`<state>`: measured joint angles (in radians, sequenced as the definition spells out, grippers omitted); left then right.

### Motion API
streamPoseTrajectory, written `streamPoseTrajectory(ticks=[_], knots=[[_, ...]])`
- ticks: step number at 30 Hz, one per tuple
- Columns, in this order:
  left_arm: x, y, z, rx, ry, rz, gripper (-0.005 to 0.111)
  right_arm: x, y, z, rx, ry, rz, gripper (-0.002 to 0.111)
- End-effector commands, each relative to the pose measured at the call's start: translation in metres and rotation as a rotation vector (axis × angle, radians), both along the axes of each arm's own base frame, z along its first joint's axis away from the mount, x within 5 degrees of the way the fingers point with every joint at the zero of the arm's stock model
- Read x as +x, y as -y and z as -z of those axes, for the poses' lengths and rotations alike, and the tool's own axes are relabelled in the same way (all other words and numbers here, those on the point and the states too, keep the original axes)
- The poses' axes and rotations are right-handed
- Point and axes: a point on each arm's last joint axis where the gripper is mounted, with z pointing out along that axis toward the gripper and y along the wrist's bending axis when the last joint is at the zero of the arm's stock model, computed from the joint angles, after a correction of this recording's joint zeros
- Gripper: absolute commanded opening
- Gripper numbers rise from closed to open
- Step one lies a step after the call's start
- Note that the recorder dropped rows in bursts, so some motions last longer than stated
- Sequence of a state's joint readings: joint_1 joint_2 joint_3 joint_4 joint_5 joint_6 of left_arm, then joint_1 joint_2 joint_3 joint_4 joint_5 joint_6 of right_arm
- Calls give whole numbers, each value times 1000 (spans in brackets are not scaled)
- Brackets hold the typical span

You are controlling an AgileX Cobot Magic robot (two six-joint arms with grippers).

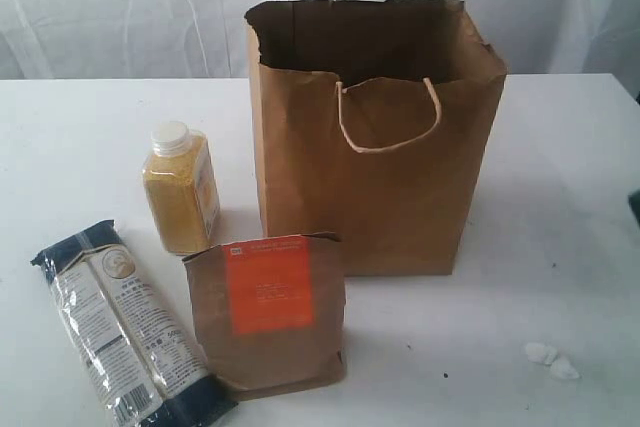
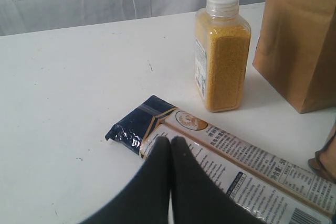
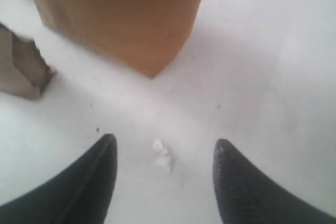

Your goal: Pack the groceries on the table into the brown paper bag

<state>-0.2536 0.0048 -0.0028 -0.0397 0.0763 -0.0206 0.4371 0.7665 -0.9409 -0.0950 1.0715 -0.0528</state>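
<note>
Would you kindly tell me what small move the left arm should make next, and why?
I would probably open the left end effector first: its fingers are pressed together, and the noodle packet lying flat on the table ahead of it cannot be gripped until they part.

Looked like a lab or robot test setup to me. The whole back was just a wrinkly white curtain (image 1: 120,7) hung as a backdrop, and the counter (image 1: 560,197) was plain white with a few dark specks. A yellow-grain bottle (image 1: 182,190) and a noodle packet (image 1: 120,332) sat like props beside a brown paper bag (image 1: 380,167), and black robot fingers (image 3: 89,182) poked into both wrist shots.
</note>
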Motion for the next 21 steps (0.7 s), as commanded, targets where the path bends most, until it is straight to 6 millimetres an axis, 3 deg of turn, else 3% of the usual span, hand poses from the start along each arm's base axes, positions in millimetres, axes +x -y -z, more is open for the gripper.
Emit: streamPoseTrajectory(ticks=[1, 9, 13, 18, 21], knots=[[0, 0, 1, -6, 1, 4, 0, 0, 0, 45, -67, -137, 4, 52], [0, 0, 1, -6, 1, 4, 0, 36, -19, 105, -89, -210, -22, 52], [0, 0, 1, -6, 1, 4, 0, 66, -33, 135, -121, -288, -30, 52], [0, 0, 1, -6, 1, 4, 0, 89, -35, 179, -177, -464, 15, 52], [0, 0, 1, -6, 1, 4, 0, 96, -34, 194, -180, -504, 34, 52]])
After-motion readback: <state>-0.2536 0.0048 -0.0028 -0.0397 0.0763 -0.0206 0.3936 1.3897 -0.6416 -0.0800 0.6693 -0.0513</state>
